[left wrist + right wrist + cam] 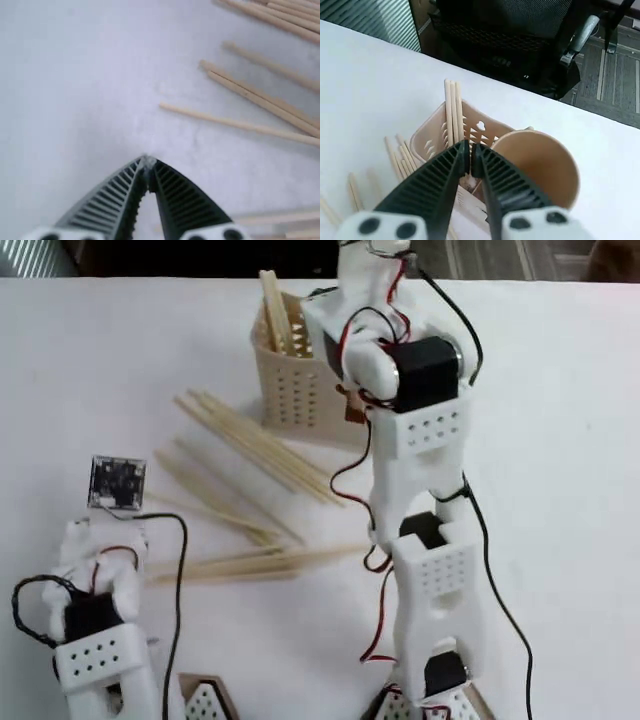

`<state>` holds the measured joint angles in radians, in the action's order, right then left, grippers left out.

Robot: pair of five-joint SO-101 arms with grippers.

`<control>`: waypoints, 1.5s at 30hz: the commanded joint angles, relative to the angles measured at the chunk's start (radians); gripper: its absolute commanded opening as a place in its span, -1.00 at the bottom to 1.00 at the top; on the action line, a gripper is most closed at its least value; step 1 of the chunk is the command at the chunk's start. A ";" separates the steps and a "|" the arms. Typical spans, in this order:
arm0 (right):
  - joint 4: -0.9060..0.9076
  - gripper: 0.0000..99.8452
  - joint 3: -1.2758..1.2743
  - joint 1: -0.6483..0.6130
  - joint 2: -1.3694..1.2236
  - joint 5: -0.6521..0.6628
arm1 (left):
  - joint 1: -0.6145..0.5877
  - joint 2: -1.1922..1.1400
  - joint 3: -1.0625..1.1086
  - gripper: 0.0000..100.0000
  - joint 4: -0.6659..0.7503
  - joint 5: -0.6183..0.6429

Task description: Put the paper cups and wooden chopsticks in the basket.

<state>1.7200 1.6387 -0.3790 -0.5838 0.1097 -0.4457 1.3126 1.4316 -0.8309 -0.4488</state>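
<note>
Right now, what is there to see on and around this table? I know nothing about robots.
table: one, white, under everything.
basket: one, beige with holes, at the far side of the table.
standing chopsticks: about three, pale wood, upright in the basket.
loose chopsticks: many, pale wood, scattered on the table between the basket and the left arm.
paper cup: one, tan, tipped at the basket; in it or beside it, I cannot tell.
office chair: one, black, beyond the table.
left arm: white, at the near edge; left gripper black, shut, over bare table.
right arm: white; right gripper black, shut, above the basket.
</note>
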 commanded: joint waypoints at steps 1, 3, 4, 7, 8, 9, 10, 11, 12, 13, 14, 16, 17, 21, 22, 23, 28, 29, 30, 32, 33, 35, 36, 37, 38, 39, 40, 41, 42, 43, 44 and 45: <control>0.012 -0.97 -0.023 -0.004 0.113 0.003 | 0.012 0.007 -0.193 -0.94 -0.124 -0.026; 0.012 -0.97 -0.129 -0.038 0.193 0.003 | 0.012 0.005 -0.296 -0.94 -0.210 -0.052; 0.012 -0.97 -0.207 -0.050 0.246 0.003 | 0.015 0.005 -0.348 -0.93 -0.261 -0.080; 0.007 -0.96 -0.496 -0.077 0.435 0.003 | 0.019 0.005 -0.496 -0.86 -0.385 -0.120; 0.005 -0.96 -0.592 -0.077 0.495 0.003 | 0.030 0.005 -0.535 -0.85 -0.414 -0.137; 0.004 -0.96 -0.678 -0.077 0.549 0.003 | 0.044 0.005 -0.571 -0.86 -0.443 -0.164; -0.002 -0.96 -0.767 -0.076 0.602 0.003 | 0.062 0.004 -0.600 -0.85 -0.471 -0.193; -0.005 -0.96 -0.844 -0.076 0.647 0.002 | 0.084 0.001 -0.624 -0.85 -0.494 -0.218; -0.010 -0.96 -0.921 -0.076 0.687 0.000 | 0.107 -0.012 -0.646 -0.85 -0.514 -0.236; -0.013 -0.96 -0.984 -0.076 0.723 -0.002 | 0.133 -0.035 -0.666 -0.85 -0.534 -0.255; -0.021 -0.96 -1.051 -0.076 0.759 -0.003 | 0.154 -0.068 -0.684 -0.85 -0.552 -0.272; -0.033 -0.96 -1.158 -0.076 0.814 -0.005 | 0.189 -0.162 -0.723 -0.85 -0.589 -0.304; -0.044 -0.96 -1.211 -0.074 0.837 -0.005 | 0.209 -0.214 -0.744 -0.85 -0.609 -0.322; -0.101 -0.96 -1.401 -0.027 0.895 -0.005 | 0.271 -0.410 -0.819 -0.81 -0.674 -0.408; -0.122 -0.96 -1.445 -0.001 0.900 -0.003 | 0.286 -0.449 -0.827 -0.76 -0.683 -0.422; -0.153 -0.96 -1.493 0.036 0.901 0.000 | 0.298 -0.484 -0.830 -0.69 -0.687 -0.430; -0.344 -0.96 -1.735 0.194 0.901 -0.005 | 0.352 -0.613 -0.809 -0.54 -0.647 -0.437; -0.383 -0.96 -1.777 0.216 0.901 -0.006 | 0.367 -0.636 -0.795 -0.54 -0.631 -0.437; -0.418 -0.96 -1.814 0.234 0.903 -0.006 | 0.380 -0.657 -0.776 -0.54 -0.609 -0.437; -0.492 -0.96 -1.881 0.274 0.901 -0.035 | 0.404 -0.696 -0.724 -0.54 -0.554 -0.437; -0.533 -0.96 -1.918 0.297 0.901 -0.072 | 0.418 -0.714 -0.695 -0.54 -0.523 -0.437; -0.630 -0.96 -1.990 0.344 0.901 -0.114 | 0.440 -0.748 -0.632 -0.54 -0.459 -0.437; -0.673 -0.96 -2.018 0.372 0.901 -0.120 | 0.450 -0.765 -0.605 -0.54 -0.425 -0.437; -0.713 -0.96 -2.044 0.395 0.901 -0.127 | 0.460 -0.782 -0.580 -0.54 -0.396 -0.437; -0.746 -0.96 -2.067 0.412 0.901 -0.127 | 0.467 -0.797 -0.560 -0.54 -0.370 -0.437; -0.771 -0.96 -2.090 0.423 0.901 -0.127 | 0.475 -0.812 -0.543 -0.54 -0.347 -0.437; -0.792 -0.96 -2.108 0.426 0.901 -0.127 | 0.484 -0.828 -0.529 -0.54 -0.325 -0.437; -0.811 -0.96 -2.122 0.426 0.901 -0.127 | 0.495 -0.846 -0.519 -0.54 -0.307 -0.437; -0.825 -0.96 -2.131 0.426 0.901 -0.127 | 0.503 -0.866 -0.511 -0.54 -0.293 -0.437; -0.835 -0.96 -2.136 0.427 0.903 -0.127 | 0.512 -0.888 -0.506 -0.55 -0.281 -0.436; -0.840 -0.96 -2.137 0.432 0.903 -0.127 | 0.521 -0.911 -0.505 -0.55 -0.273 -0.434; -0.840 -0.96 -2.137 0.433 0.903 -0.127 | 0.527 -0.934 -0.505 -0.55 -0.265 -0.434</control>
<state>0.9099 -0.5033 0.0368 0.2770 -0.0115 0.0529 0.4212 0.9252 -1.1331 -0.8753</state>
